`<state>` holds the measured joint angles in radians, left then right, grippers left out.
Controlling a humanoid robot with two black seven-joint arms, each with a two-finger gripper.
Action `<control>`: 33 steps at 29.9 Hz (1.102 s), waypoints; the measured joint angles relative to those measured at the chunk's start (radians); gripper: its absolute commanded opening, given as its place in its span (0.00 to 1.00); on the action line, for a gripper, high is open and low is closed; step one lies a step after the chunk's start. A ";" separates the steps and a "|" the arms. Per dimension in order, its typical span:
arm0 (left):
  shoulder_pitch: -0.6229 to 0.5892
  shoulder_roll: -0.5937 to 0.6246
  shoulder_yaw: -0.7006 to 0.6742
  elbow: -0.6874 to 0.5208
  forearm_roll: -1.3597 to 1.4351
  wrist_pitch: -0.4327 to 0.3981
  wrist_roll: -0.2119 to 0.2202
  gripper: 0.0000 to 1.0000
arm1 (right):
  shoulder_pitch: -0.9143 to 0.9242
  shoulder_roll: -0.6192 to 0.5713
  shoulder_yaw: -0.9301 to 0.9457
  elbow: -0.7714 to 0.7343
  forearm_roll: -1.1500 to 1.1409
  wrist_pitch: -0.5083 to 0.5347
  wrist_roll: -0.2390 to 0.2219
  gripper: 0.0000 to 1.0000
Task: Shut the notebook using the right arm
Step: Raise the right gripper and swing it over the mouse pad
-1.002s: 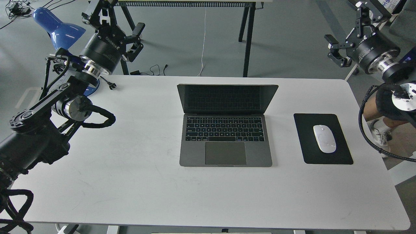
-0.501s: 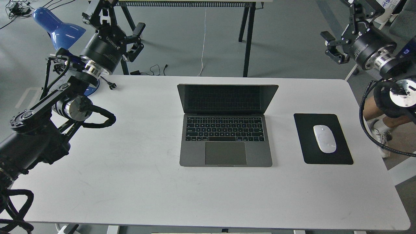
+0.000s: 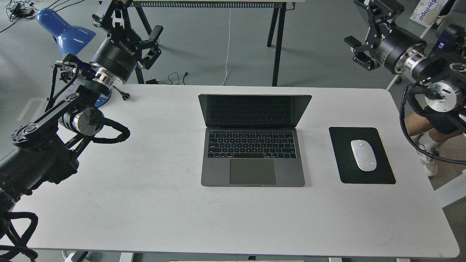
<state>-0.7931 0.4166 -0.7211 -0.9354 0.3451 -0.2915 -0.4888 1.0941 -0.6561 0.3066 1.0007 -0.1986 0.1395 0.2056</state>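
Observation:
The notebook (image 3: 253, 156) lies open in the middle of the white table (image 3: 145, 203). It is space-grey with a black keyboard and a large trackpad, and its dark screen (image 3: 255, 111) stands tilted back. My right arm comes in from the right edge. Its right gripper (image 3: 364, 31) is open and empty, held high beyond the table's far right corner, well to the right of the screen and apart from it. My left gripper (image 3: 133, 25) is open and empty, high above the table's far left corner.
A black mouse pad (image 3: 378, 174) with a white mouse (image 3: 363, 155) lies right of the notebook. A blue desk lamp (image 3: 65, 32) stands at the far left. A person's leg (image 3: 429, 138) shows beside the right table edge. Another table's black legs (image 3: 278, 43) stand behind.
My right arm has moved level a little to the left, bringing its open gripper farther back and closer to the notebook's side. The left arm and the notebook have not moved.

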 measured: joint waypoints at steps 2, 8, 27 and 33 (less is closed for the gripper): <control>0.000 0.000 0.000 0.000 0.000 0.000 0.000 1.00 | 0.010 0.020 -0.017 -0.002 -0.012 -0.006 0.000 1.00; 0.000 0.001 0.000 0.000 0.001 0.000 0.000 1.00 | 0.028 0.073 -0.042 -0.002 -0.079 -0.029 -0.002 1.00; 0.000 0.000 0.000 0.000 0.000 0.000 0.000 1.00 | 0.051 0.189 -0.170 -0.095 -0.162 -0.084 -0.017 1.00; 0.000 0.000 0.000 0.000 0.000 0.000 0.000 1.00 | 0.059 0.222 -0.191 -0.148 -0.161 -0.087 -0.019 1.00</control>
<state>-0.7931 0.4162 -0.7211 -0.9357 0.3456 -0.2915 -0.4887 1.1530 -0.4339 0.1156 0.8530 -0.3596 0.0521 0.1869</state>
